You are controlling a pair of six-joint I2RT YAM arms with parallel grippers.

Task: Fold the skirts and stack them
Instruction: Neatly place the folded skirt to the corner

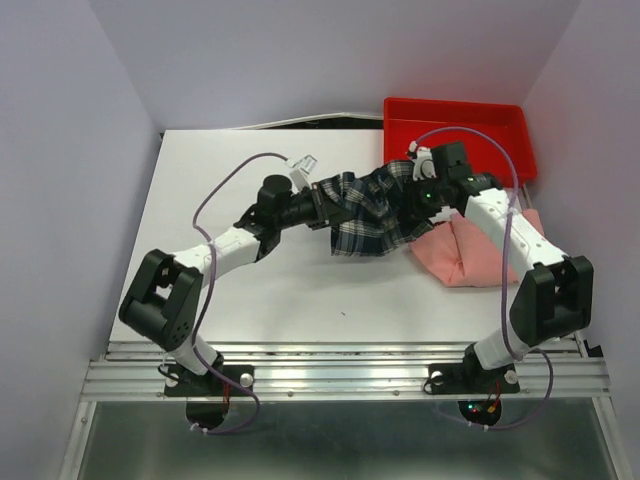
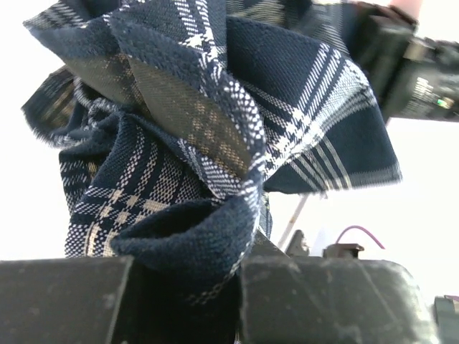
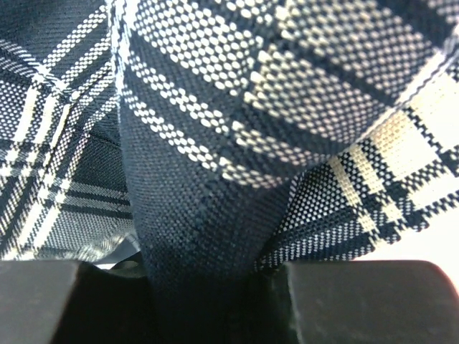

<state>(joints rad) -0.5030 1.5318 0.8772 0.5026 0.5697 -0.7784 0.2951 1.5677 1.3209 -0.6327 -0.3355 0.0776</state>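
Holding plaid skirt (image 1: 365,215) stretched over table (image 1: 280,290): left gripper (image 2: 233,276) clamped on bunched edge at 9 o'clock, right gripper (image 3: 215,287) clamped on fold at 3. Pink skirt (image 1: 470,250) lies at 4 o'clock beside it. Cloth soft, light, droopy; best gripped at waistband corners.

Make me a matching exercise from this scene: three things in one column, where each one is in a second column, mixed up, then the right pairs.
Things:
1. plaid skirt
2. pink skirt
3. red tray

Places:
A. at the far right corner of the table
B. pinched by the left gripper and the right gripper
C. lying on the table at its right edge

Pairs: 1-B, 2-C, 3-A
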